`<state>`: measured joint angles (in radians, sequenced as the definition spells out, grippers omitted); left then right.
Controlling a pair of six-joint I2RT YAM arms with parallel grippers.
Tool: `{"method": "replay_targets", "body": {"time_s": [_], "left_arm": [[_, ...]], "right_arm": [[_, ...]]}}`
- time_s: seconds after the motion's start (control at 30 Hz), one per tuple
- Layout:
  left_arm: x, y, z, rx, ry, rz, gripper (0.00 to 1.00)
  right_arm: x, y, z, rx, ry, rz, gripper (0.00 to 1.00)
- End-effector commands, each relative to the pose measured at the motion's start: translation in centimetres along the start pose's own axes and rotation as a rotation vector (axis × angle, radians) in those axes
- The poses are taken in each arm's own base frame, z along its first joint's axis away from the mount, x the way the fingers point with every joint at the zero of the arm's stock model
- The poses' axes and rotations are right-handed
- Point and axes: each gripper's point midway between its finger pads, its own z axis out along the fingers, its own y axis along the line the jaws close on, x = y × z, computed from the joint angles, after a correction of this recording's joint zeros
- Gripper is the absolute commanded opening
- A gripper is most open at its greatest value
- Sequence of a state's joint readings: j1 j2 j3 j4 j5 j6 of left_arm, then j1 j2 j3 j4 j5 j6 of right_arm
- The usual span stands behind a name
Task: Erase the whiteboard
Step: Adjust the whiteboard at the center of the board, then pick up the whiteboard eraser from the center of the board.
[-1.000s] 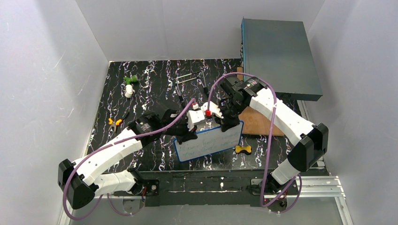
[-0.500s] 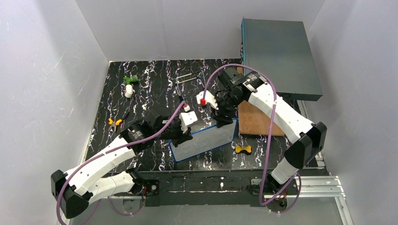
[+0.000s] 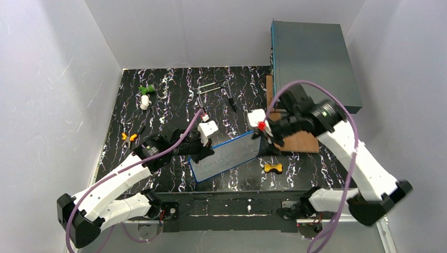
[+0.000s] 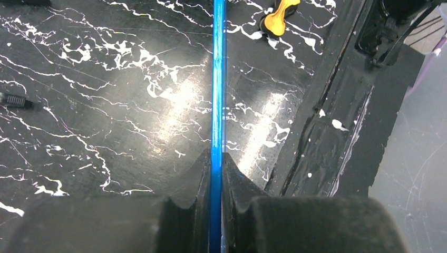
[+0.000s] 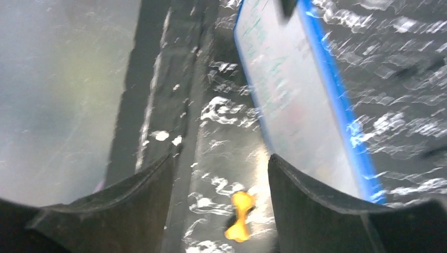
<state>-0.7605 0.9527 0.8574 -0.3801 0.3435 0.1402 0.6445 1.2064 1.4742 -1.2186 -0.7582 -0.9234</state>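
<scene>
The whiteboard (image 3: 227, 154), blue-framed, stands tilted on its long edge near the table's front middle. My left gripper (image 3: 203, 153) is shut on its left end. In the left wrist view the board's blue edge (image 4: 217, 79) runs straight up from between the closed left gripper (image 4: 216, 164). My right gripper (image 3: 270, 141) hangs open just off the board's right end, touching nothing. In the right wrist view the board's white face (image 5: 295, 100), with faint green writing, lies up and right of the open right gripper (image 5: 221, 168).
A yellow bone-shaped piece (image 3: 273, 168) lies right of the board, also seen as the yellow piece (image 5: 240, 216). A brown wooden plate (image 3: 295, 141) and a large grey-teal box (image 3: 313, 60) sit at right. Yellow-handled pliers (image 3: 129, 137), a green-and-white object (image 3: 145, 96) and metal rods (image 3: 213, 87) lie further back.
The right gripper has opened, let go of the board's right end and pulled up and away. The board has kept about the same tilt and height, still held by the left gripper.
</scene>
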Motion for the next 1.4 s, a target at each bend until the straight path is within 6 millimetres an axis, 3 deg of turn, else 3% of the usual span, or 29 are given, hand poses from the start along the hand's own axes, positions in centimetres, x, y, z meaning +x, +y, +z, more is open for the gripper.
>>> {"method": "replay_targets", "body": {"time_s": [0.0,0.1,0.23,0.37,0.5,0.87,1.13,1.37], "left_arm": [[2.2,0.9,0.5,-0.067,0.055,-0.122,0.0],[2.5,1.0,0.7,-0.102,0.043,-0.217,0.0],[3.0,0.9,0.9,-0.107,0.045,-0.266,0.0],[3.1,0.5,0.9,-0.083,0.055,-0.265,0.0],[2.7,0.5,0.4,-0.091,0.027,-0.264,0.0],[2.9,0.0,0.3,-0.069,0.011,-0.265,0.0],[2.3,-0.2,0.2,-0.054,-0.001,-0.25,0.0],[2.5,-0.3,0.2,-0.052,-0.01,-0.248,0.0]], "right_arm": [[4.8,3.8,2.5,-0.104,-0.158,0.167,0.72],[9.4,5.8,3.7,-0.083,-0.086,0.073,0.72],[14.1,4.5,3.9,0.089,0.034,-0.003,0.72],[18.7,3.6,4.5,0.142,0.163,-0.008,0.72],[21.8,1.8,4.7,0.204,0.227,-0.013,0.72],[24.2,-1.0,4.9,0.207,0.307,0.048,0.7],[25.7,-1.7,5.8,0.155,0.353,0.144,0.54],[27.2,-2.2,6.5,0.16,0.411,0.159,0.47]]}}
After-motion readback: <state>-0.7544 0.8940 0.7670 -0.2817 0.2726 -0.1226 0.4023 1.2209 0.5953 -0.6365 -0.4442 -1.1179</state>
